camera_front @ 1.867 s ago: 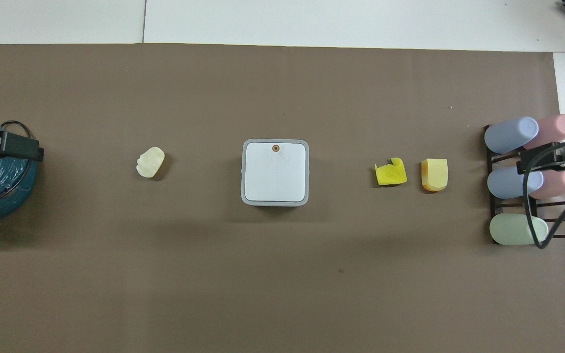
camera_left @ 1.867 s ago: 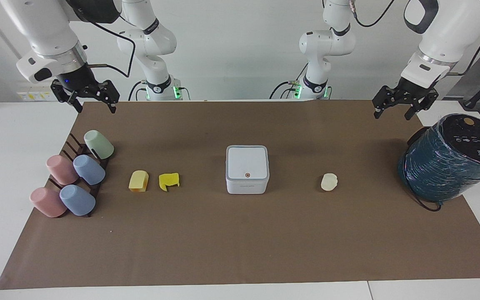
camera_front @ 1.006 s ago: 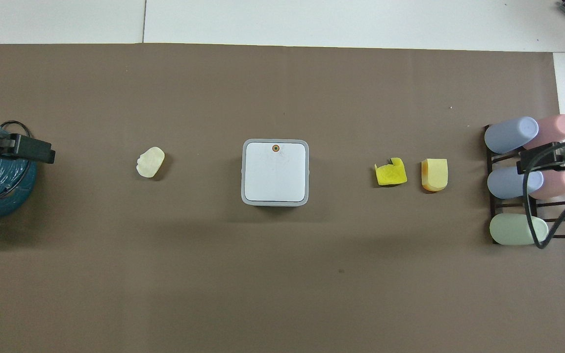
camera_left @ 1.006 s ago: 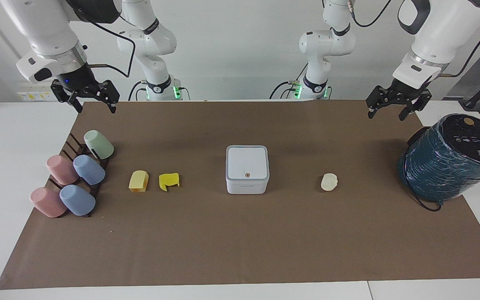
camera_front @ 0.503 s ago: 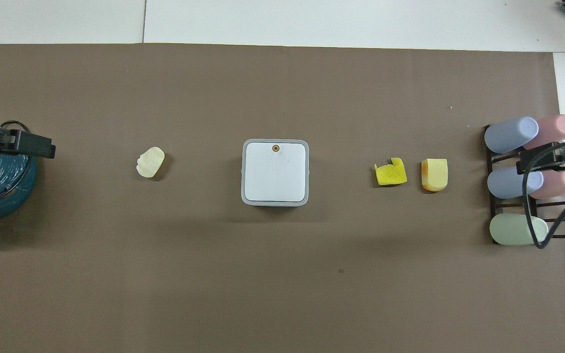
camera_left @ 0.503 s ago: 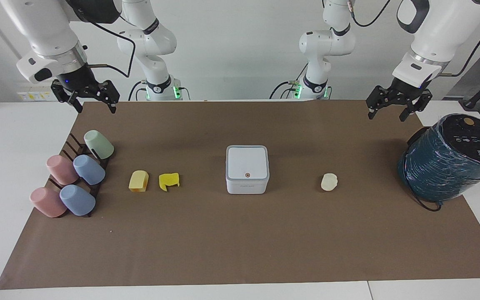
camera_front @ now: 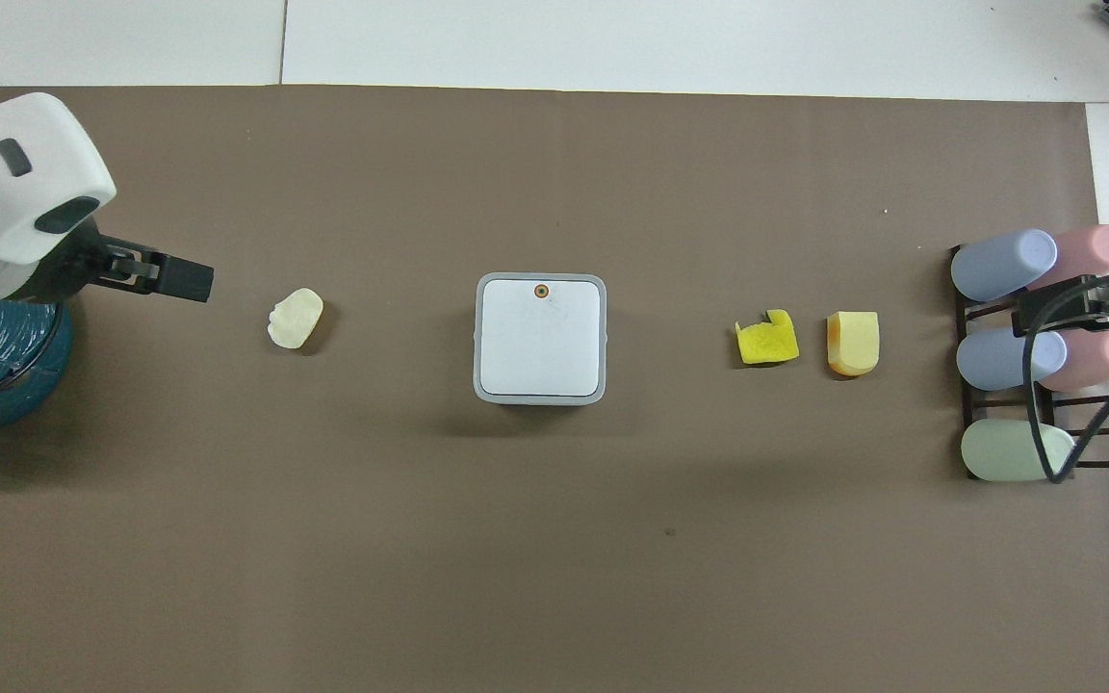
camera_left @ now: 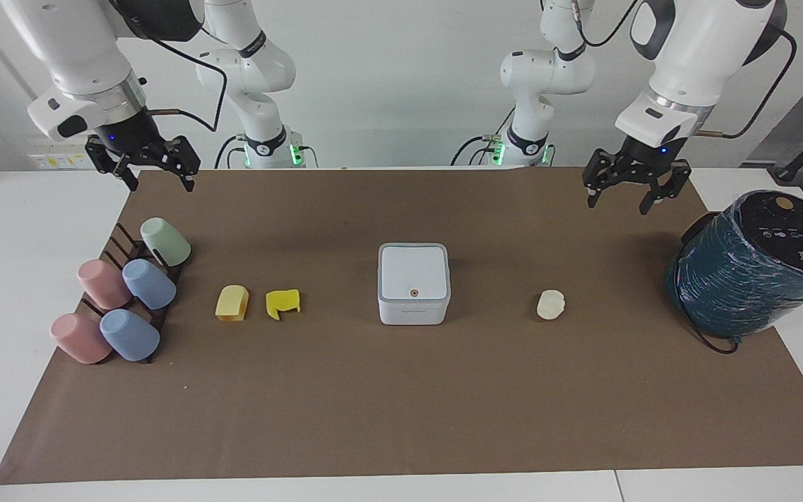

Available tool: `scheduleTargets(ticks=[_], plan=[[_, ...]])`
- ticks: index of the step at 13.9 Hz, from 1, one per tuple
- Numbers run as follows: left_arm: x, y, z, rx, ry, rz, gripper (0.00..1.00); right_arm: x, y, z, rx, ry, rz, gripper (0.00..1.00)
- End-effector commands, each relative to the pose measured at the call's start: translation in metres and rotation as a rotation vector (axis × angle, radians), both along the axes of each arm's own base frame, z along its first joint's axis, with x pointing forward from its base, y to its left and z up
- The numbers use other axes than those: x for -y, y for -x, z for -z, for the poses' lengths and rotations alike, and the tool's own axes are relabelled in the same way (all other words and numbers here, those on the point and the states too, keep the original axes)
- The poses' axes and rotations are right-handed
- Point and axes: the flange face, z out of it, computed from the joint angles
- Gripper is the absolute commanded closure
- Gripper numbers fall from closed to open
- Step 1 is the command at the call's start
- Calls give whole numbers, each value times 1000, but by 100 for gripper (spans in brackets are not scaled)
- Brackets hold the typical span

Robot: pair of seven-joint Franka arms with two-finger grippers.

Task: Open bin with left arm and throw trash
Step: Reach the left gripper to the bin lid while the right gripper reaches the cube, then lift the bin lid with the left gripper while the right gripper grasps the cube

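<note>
Bin (camera_left: 413,282) sits lid-down mid-mat between the cream lump (camera_left: 551,305) and two yellow scraps (camera_left: 282,303), while the left gripper (camera_left: 626,192) hangs high with jaws apart, the waiting right gripper (camera_left: 154,173) likewise, so a hasty descent risks nudging the light box instead of lifting its lid.

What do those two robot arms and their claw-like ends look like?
Both arms are glossy white with rounded segments and black bands at the joints. Each ends in a black end effector with two fingers on linked bars: the left end effector and the right end effector. Black cables loop along the arms, small blue lights glow at the wrists, and green lights ring the bases.
</note>
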Motion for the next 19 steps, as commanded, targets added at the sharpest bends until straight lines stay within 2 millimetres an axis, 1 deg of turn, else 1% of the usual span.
scheduleTargets(ticks=[1, 2, 3, 4, 5, 6, 8, 10, 12, 13, 14, 15, 16, 17, 18, 19], plan=[[33, 0, 19, 35, 0, 29, 66, 3, 9, 12, 24, -1, -10, 0], [52, 3, 27, 59, 10, 44, 93, 4, 8, 20, 37, -1, -29, 0], [67, 6, 37, 70, 15, 66, 100, 4, 8, 32, 54, 0, -67, 0], [84, 7, 45, 90, 23, 88, 100, 3, 10, 47, 78, 1, -85, 0], [111, 7, 62, 94, 33, 89, 100, 5, 11, 68, 104, 2, -86, 0], [134, 8, 72, 101, 47, 75, 100, 4, 7, 88, 111, 2, -92, 0], [172, 9, 94, 127, 67, 102, 100, 3, -12, 128, 104, 2, -97, 0], [205, 12, 112, 156, 103, 80, 100, 1, -33, 174, 94, -5, -102, 0], [218, 12, 122, 171, 119, 74, 100, -8, -52, 222, 95, -13, -110, 0], [232, 16, 128, 182, 135, 68, 100, -13, -57, 244, 98, -12, -124, 0], [236, 15, 134, 179, 139, 55, 100, -14, -58, 262, 96, -12, -130, 0], [241, 12, 149, 169, 136, 43, 100, -14, -55, 279, 85, -12, -131, 0], [249, 13, 156, 175, 148, 28, 100, -14, -50, 293, 79, -12, -129, 0], [260, 16, 170, 166, 150, 24, 100, -13, -44, 303, 78, -13, -129, 0], [263, 16, 174, 169, 157, 12, 100, -13, -40, 308, 73, -13, -129, 0], [268, 15, 183, 174, 163, 8, 100, -12, -36, 312, 64, -14, -128, 0]])
